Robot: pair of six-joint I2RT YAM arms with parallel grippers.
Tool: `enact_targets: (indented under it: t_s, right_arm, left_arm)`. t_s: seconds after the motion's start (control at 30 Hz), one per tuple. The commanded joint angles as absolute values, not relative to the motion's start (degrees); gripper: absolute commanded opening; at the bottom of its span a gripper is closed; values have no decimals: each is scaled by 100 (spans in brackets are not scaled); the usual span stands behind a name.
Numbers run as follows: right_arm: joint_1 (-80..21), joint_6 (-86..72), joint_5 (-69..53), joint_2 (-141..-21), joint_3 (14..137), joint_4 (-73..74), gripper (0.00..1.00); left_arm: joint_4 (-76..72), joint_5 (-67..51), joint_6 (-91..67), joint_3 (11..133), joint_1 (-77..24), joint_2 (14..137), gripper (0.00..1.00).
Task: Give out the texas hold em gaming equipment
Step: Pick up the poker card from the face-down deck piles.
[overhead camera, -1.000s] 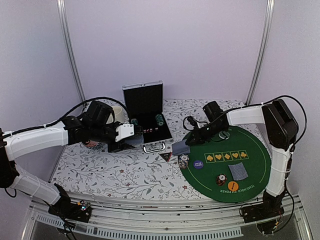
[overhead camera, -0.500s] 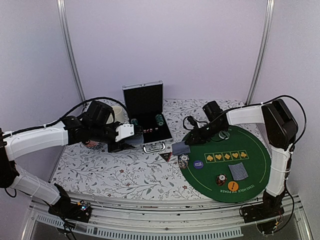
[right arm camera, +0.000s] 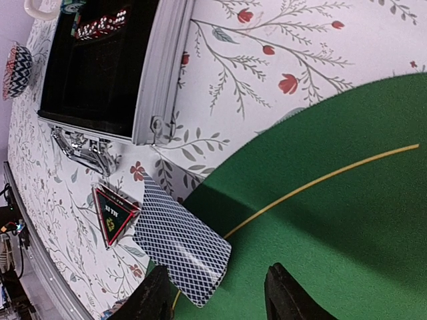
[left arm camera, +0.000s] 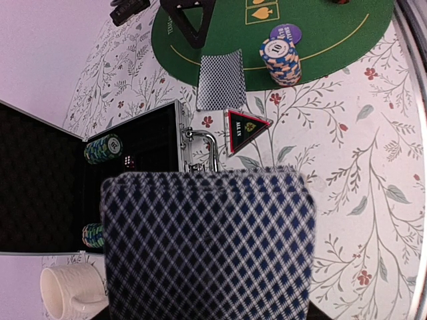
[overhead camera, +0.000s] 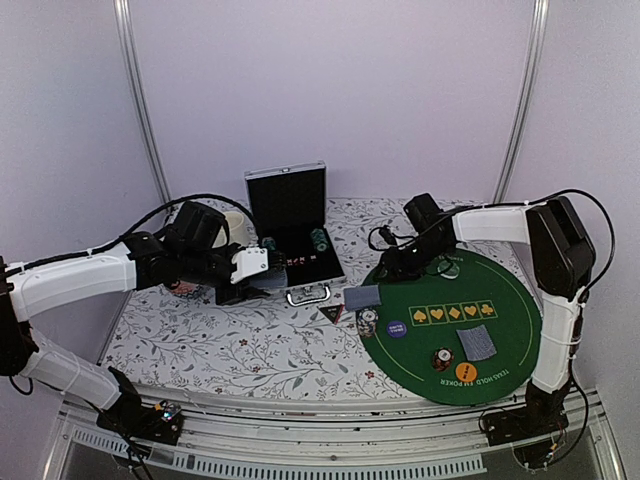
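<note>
Right gripper (right arm camera: 220, 275): fingers spread, nothing between them, hanging over the left rim of the green felt mat (overhead camera: 500, 285). Just near-left of it lies the dealt card (right arm camera: 179, 253), face down and flat. It straddles the rim, one end on felt and the other on the floral worktop (overhead camera: 220, 340). Card and gripper are apart, not touching.

Left gripper (overhead camera: 258, 276): pinching the deck (left arm camera: 207, 243), blue-checked backs up. The deck fills the wrist view and hides the fingers. It is held above the worktop just near of the open case (overhead camera: 300, 262), left of the mat.

Already out:
- triangular marker (left arm camera: 244, 129) on the cloth beside the dealt card
- chip stack (left arm camera: 280, 59) and purple button (left arm camera: 285, 32) at the mat's near-left rim
- second card (overhead camera: 477, 344), second chip stack (overhead camera: 442, 357) and orange button (overhead camera: 464, 373) toward the near rim
- green chips (left arm camera: 103, 148) still sit in the case

Key relation: the deck lies left of the right gripper, well apart, with the case handle and marker between them. The deck's long axis cannot be told, as its near end is cut off. My judgement is that the next card must come off the deck. The free right arm is nearer the mat's unfilled far and right places, so gripper and deck must close that gap first.
</note>
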State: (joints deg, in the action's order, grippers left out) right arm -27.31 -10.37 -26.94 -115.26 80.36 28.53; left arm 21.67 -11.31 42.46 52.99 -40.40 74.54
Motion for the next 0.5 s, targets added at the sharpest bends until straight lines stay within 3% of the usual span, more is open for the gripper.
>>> enact_targets:
  t_s: [0.0,0.17,0.3,0.47]
  right_arm:
    - [-2761,-945,-2188,-11152,8194,3120,52]
    - [-3064,-876,-1780,-10710,8332,3165,56]
    - [-3530,-729,-1265,-10343,8462,3172,66]
    - [-4102,-745,-940,-9727,8444,2833,95]
  left_arm:
    - [2043,-1217,4297,5275,-4111,7444,49]
    - [2031,-1277,4298,5279,-4113,7454,49]
    - [2052,-1314,4258,5316,-4135,7475,49]
    - [2048,-1481,4220,5370,-4191,7404,49]
